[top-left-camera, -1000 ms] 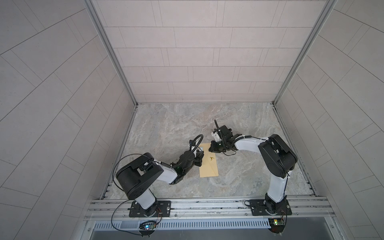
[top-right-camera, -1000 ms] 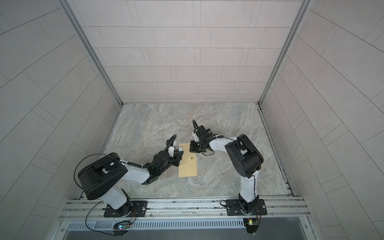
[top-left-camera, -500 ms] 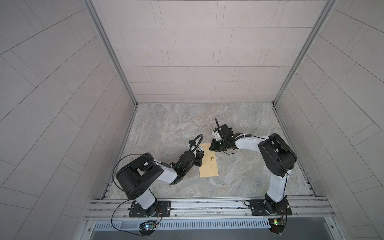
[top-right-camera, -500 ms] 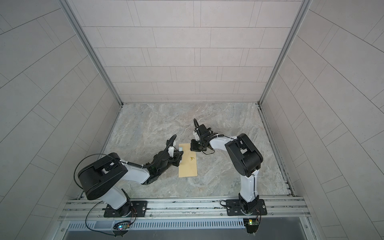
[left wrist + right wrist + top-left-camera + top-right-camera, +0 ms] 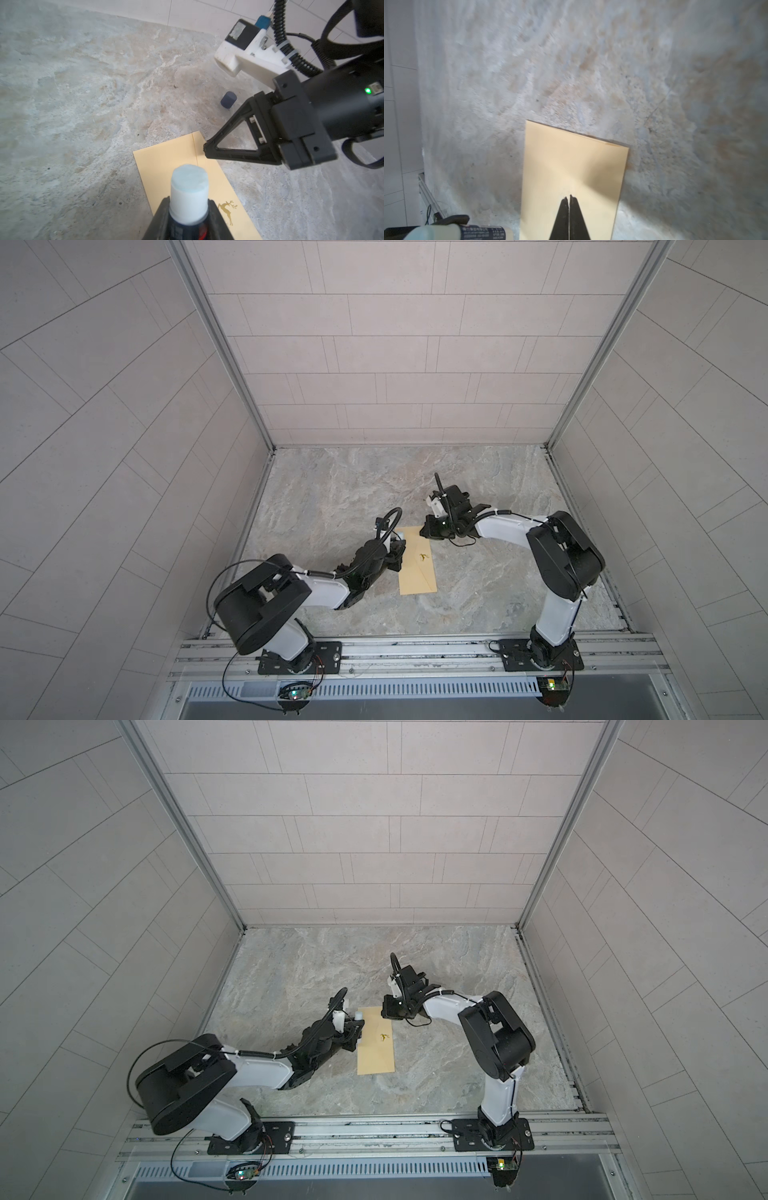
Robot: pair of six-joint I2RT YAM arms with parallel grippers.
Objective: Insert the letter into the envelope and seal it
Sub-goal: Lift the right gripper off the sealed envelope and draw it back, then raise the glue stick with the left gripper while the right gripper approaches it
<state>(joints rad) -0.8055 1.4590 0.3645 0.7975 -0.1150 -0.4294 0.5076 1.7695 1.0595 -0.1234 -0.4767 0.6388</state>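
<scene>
**Change.** Slight against the earlier top views: left elbow swung out toward 9 o'clock, right arm a little toward 3 o'clock, envelope [image 5: 417, 576] in the same spot. Judged a small repositioning ahead of gluing, not a fresh step.

**Envelope.** Mustard-tan, flat on the bench [image 5: 332, 489], near centre and a little toward 6 o'clock, long axis running 12 to 6. Gold stag print [image 5: 226, 209] on the upper face. Crease visible toward the 12 o'clock end; flap open or folded, cannot tell.

**Letter.** Not in view anywhere; judged already inside the envelope, leaving only the sealing.

**Left end effector** [image 5: 188, 220]. Clamped on a glue stick [image 5: 189, 191], uncapped, pale glue tip exposed. Just beside the envelope's 9 o'clock edge, aimed toward the 12 o'clock end.

**Right end effector** [image 5: 568, 198]. Jaws all but together, a hairline between them, gripping nothing. Tips at the envelope's 1 o'clock corner, apparently pinning it; contact likely but not certain.

**Surroundings.** Dark blue cap [image 5: 228, 100], presumably the glue stick's, loose on the bench beyond the envelope's 12 o'clock end, near the right end effector; not made out in the top views.

**Obstructions.** Right end effector occupying the very end that the glue needs. Cap liable to roll if nudged.
</scene>
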